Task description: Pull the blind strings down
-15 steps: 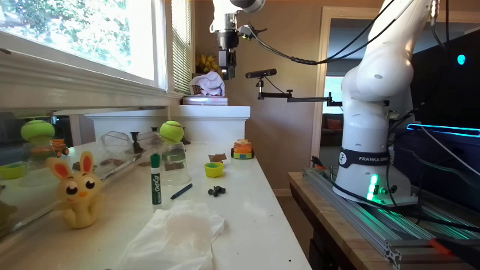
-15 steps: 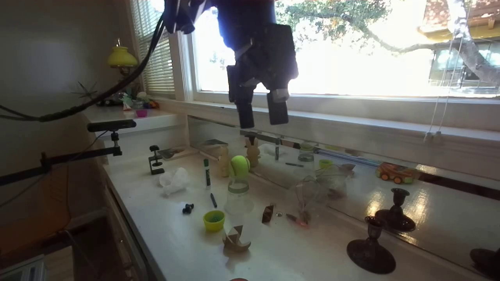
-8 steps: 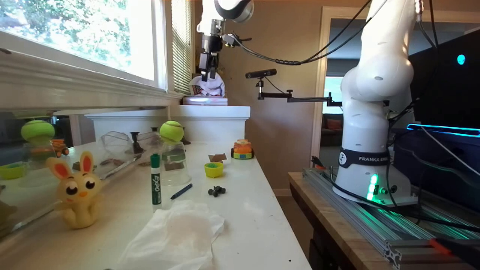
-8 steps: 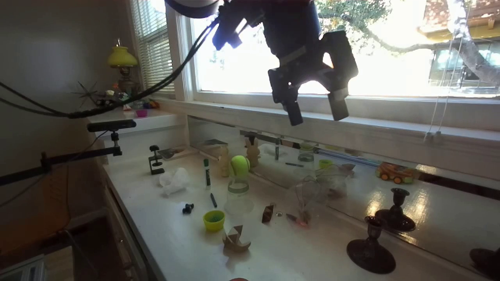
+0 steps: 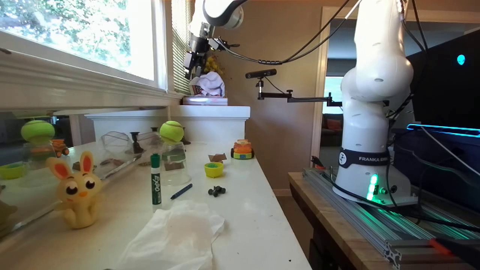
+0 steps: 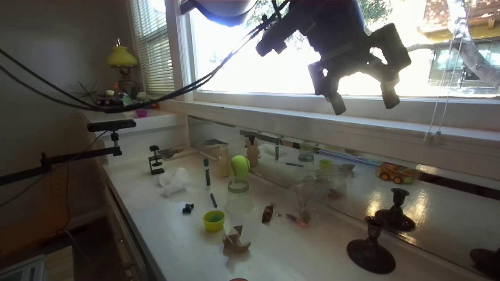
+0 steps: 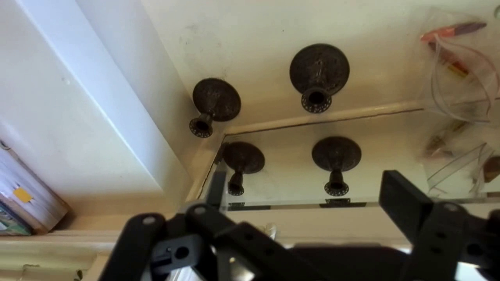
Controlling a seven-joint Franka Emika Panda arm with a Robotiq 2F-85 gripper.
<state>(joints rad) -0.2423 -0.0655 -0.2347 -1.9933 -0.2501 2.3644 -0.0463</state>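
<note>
1. While the arm (image 5: 378, 86) is arching over the table (image 6: 293, 255), the fingers (image 6: 338, 104) are hanging high above it in front of the window (image 6: 254, 78), tilted and pointing downward.
2. With a wide gap standing between them, the fingers are holding nothing; in the wrist view, too, the pair is showing well apart.
3. The blind strings (image 6: 444, 111) are dangling near the right edge of an exterior view, two thin pale cords running down across the window and ending in small pale pulls (image 6: 428, 136) by the sill (image 6: 351, 120). There, a clear stretch of background is showing between them and the fingers.
4. Down in the wrist view, two dark candlesticks (image 7: 320, 72) are standing upright on the table, their reflections (image 7: 336, 154) showing in the mirror (image 7: 289, 171) behind. Between the fingers in that view, a small pale thing (image 7: 270, 230) is appearing, too indistinct to name.
5. In both exterior views, a tennis ball (image 5: 171, 132) is resting on an upturned clear cup (image 5: 180, 176), and a green-capped marker (image 5: 156, 183) is standing upright near a dark blue crayon (image 5: 181, 191), which is lying flat.
6. Close to the table's edge in an exterior view, an orange toy car (image 5: 242, 150) is sitting; nearer that camera, a rabbit figure (image 5: 79, 195) is sitting near the mirror.
</note>
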